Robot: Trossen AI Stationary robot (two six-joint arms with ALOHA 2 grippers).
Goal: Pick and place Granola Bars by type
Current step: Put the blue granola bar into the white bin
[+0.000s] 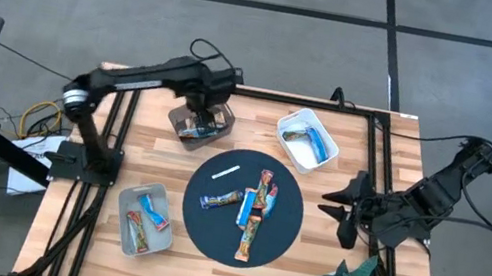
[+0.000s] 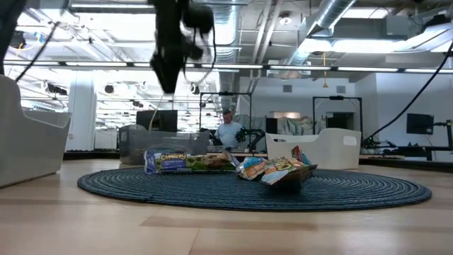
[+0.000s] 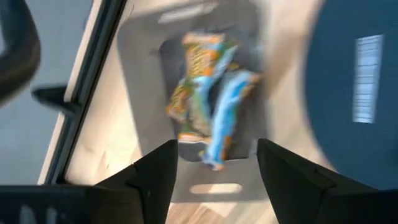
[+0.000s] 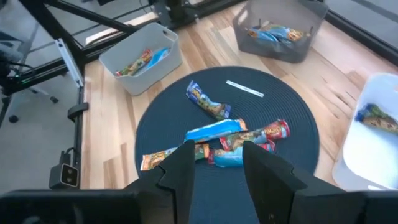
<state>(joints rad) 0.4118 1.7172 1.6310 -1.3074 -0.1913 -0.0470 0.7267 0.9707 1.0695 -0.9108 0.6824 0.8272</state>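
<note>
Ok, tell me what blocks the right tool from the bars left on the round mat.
Nothing visible does. The right tool waits beside the dark mat, with only bare table between it and the granola bars. The left tool hangs over the grey bin, away from that path.

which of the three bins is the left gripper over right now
The grey bin at the table's far edge; the left gripper hangs open above it. The two white bins sit elsewhere.

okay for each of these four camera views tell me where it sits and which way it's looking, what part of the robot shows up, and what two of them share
High: overhead, facing down; both arms, round mat.
Low: table height, facing the room; left gripper hanging above.
Left wrist: on the left arm, above the grey bin; own open fingers.
Right wrist: at the table's side, facing the mat; own fingers.
Shared: high and left wrist both show the grey bin.
</note>
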